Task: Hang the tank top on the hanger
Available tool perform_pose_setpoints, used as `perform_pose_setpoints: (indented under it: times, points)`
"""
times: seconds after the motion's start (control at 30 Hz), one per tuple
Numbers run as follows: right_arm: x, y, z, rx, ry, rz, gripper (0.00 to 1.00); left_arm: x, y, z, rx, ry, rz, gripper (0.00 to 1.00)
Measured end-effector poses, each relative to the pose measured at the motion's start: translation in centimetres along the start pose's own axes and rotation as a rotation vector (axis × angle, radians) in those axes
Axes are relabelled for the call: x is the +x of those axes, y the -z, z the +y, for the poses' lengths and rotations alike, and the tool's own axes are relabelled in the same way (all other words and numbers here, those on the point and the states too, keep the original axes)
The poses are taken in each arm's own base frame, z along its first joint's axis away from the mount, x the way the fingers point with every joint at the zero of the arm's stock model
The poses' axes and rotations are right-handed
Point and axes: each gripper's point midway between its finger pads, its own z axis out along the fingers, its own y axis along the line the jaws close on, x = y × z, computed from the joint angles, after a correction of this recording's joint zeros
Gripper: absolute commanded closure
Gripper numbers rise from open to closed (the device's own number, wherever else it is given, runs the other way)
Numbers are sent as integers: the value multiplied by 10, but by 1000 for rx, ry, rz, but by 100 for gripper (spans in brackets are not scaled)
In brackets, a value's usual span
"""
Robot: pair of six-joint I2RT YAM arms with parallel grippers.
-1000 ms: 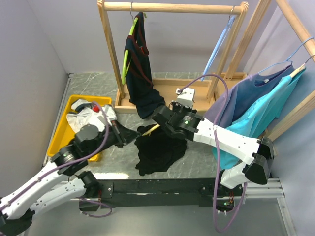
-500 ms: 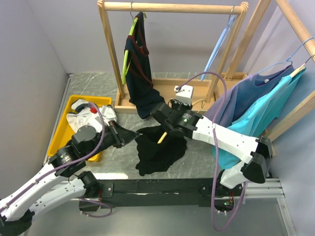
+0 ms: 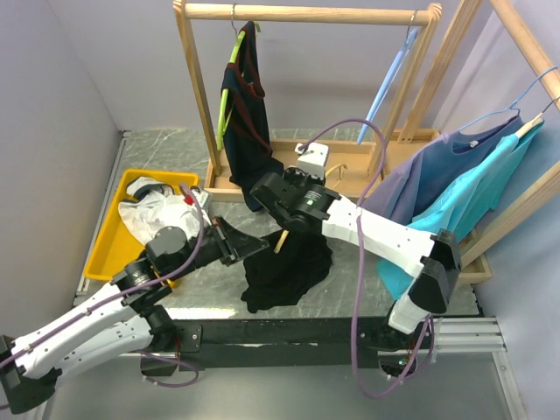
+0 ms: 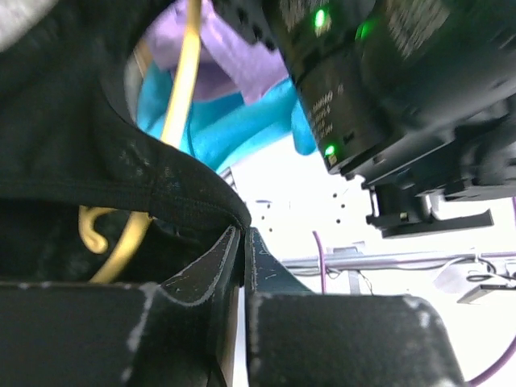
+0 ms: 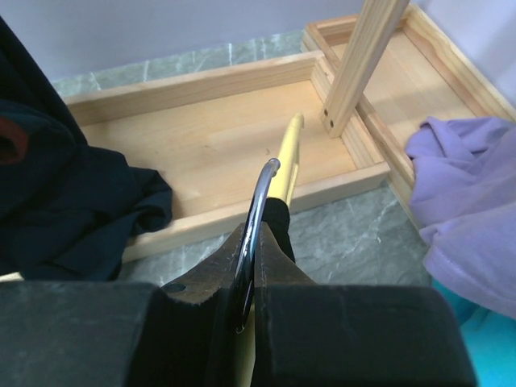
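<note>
Looks mid-threading: left gripper [image 4: 242,240] pinches the tank top [image 3: 289,273] edge, right gripper [image 5: 256,242] clamps the hanger [image 5: 289,153] by its hook [image 5: 260,193]; next, you feed it under the strap.

the top external camera sat high behind both arm bases, looking down and forward over the whole grey marbled table [image 3: 157,147], from the yellow plastic bin [image 3: 105,236] to the tall wooden rack [image 3: 306,13]. the left wrist camera sat well above the table and very near, facing roughly level past the left gripper [image 4: 242,238] at the soft black tank top [image 4: 72,137]. the right wrist camera looked down along the right gripper [image 5: 254,234] toward the rack's wooden base tray [image 5: 193,137]. all three views shared the thin yellow hanger [image 3: 280,241].
</note>
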Motion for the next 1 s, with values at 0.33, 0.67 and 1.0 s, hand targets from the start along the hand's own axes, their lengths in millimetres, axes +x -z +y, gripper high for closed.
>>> perform_pose_setpoints:
  times: [0.33,0.67,1.0]
  points:
    - [14,-6,0,31,42,19,100,57,-16,6,-6,73,128,99]
    - [14,-13,-4,51,35,22,100,58,-1,8,19,131,63,99]
    - [15,-13,-6,55,28,25,100,106,-23,36,-63,170,146,91]
